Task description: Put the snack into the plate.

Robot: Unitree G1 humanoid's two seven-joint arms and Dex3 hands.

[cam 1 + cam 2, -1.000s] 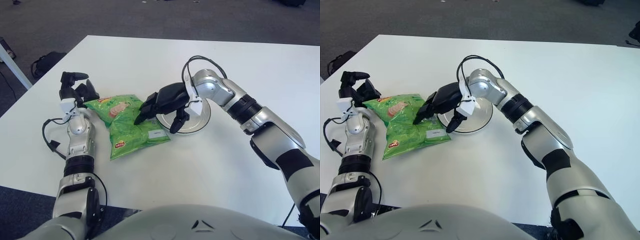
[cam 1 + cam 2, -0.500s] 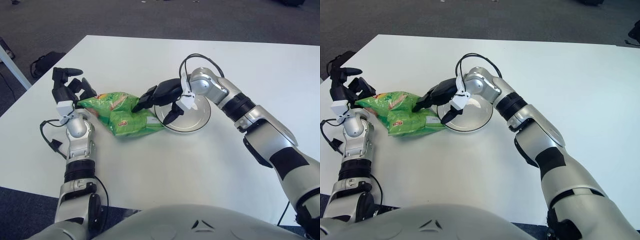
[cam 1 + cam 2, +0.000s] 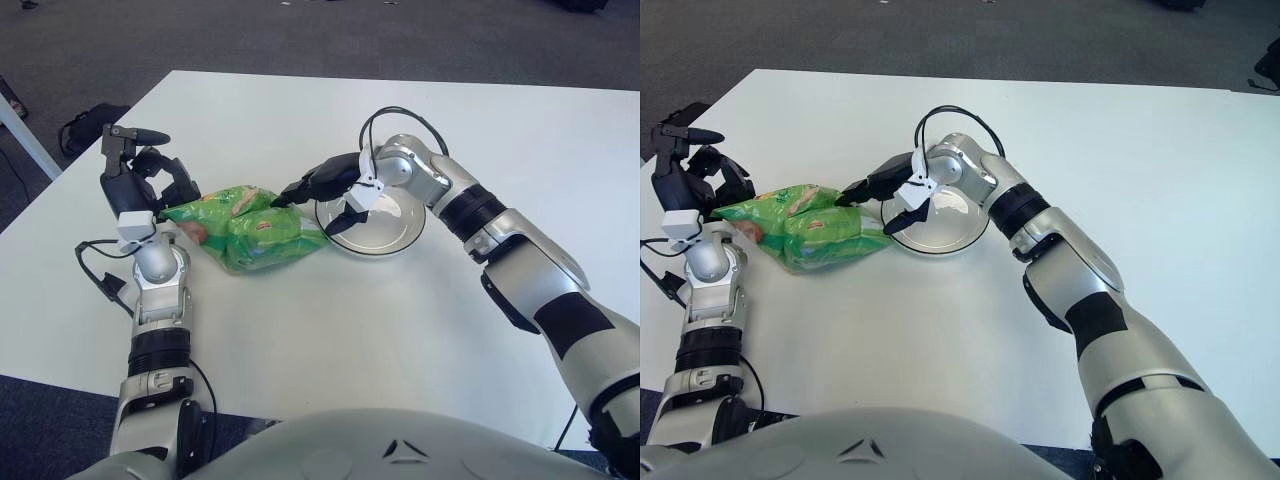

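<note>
Two hands on the snack (image 3: 250, 228) now: your right hand (image 3: 325, 185) touches its corner beside the plate (image 3: 385, 232), left hand (image 3: 140, 180) fingers pinching its far end. That thin pinch could slip, dropping the bag short on the desk (image 3: 400, 330).

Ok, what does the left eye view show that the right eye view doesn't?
Only the left eye view: a slanted white bar off the table's left corner. Only the right eye view: a dark object on the floor at the right edge. Both: the right hand touching the crumpled green snack bag beside the round white plate, and the left hand at the bag's other end.
</note>
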